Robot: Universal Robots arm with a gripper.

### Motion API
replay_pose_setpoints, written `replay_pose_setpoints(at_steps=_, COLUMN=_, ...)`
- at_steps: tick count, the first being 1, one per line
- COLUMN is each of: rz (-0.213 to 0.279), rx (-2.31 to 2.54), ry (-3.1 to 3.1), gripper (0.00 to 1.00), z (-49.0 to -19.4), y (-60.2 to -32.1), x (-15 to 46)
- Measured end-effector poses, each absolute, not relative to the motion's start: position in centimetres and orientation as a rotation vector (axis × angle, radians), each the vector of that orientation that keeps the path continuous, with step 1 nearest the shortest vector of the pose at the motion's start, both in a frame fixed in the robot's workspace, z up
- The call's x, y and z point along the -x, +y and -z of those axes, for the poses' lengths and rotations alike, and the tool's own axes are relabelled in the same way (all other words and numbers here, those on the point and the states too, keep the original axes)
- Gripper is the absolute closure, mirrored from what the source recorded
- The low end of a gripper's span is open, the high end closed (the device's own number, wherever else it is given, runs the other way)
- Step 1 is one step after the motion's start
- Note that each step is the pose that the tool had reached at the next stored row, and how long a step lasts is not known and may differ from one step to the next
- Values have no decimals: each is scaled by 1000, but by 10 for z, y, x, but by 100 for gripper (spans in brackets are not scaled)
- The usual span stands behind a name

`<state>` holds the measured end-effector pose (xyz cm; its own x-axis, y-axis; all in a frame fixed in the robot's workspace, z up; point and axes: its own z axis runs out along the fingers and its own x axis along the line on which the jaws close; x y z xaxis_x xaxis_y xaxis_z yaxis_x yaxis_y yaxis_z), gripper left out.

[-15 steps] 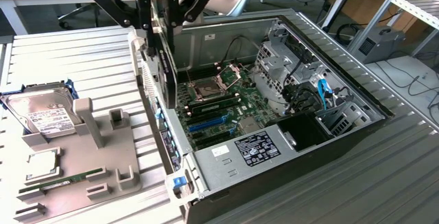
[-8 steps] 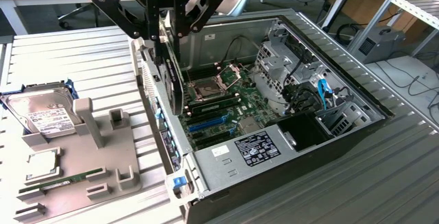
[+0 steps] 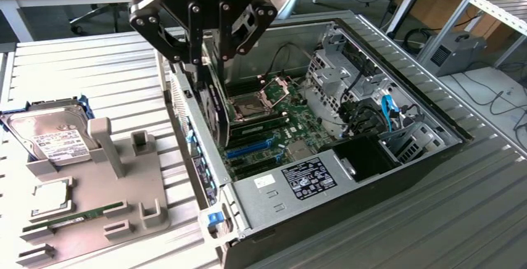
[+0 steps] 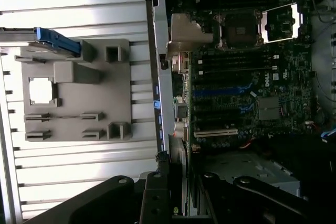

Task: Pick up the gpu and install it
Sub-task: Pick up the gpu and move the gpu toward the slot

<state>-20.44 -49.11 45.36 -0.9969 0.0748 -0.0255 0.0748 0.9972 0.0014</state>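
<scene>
While the gripper (image 3: 203,58) pinches the gpu (image 3: 216,110), jaws part-closed, card hanging edge-on directly beneath it inside the open computer case (image 3: 405,74), we note: pickup done, seating in the motherboard (image 3: 284,124) not yet done.

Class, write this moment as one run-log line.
gripper: shut on gpu | gpu: upright over motherboard | place: inside open computer case

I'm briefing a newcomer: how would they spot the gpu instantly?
Find the open computer case. Over its wall nearest the grey tray, the gripper holds the gpu. It is the dark flat card on edge; the hard drive stands in the tray.
</scene>
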Motion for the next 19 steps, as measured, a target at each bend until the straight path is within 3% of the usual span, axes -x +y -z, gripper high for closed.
replay_pose_setpoints(at_steps=19, rz=0, rx=-116, ry=3114, gripper=74, z=-417, y=-490, x=178)
